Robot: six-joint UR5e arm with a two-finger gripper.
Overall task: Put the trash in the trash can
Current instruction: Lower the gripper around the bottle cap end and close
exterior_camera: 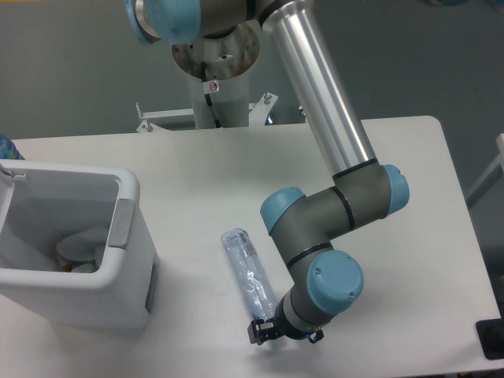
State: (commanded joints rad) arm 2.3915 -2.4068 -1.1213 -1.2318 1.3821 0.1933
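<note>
Leftward, one boxy white trash can (71, 260): thick rim, rounded corners, grey tab on the near-right side; pale rounded scraps (79, 248) inside, too dim to identify. One crushed clear bluish bottle (246, 272), crinkled, lying flat on white desk (197, 181), just beside the can. End effector (262, 331) low at bottle's near end, over the cap; cannot tell how wide, or whether gripping.
</note>
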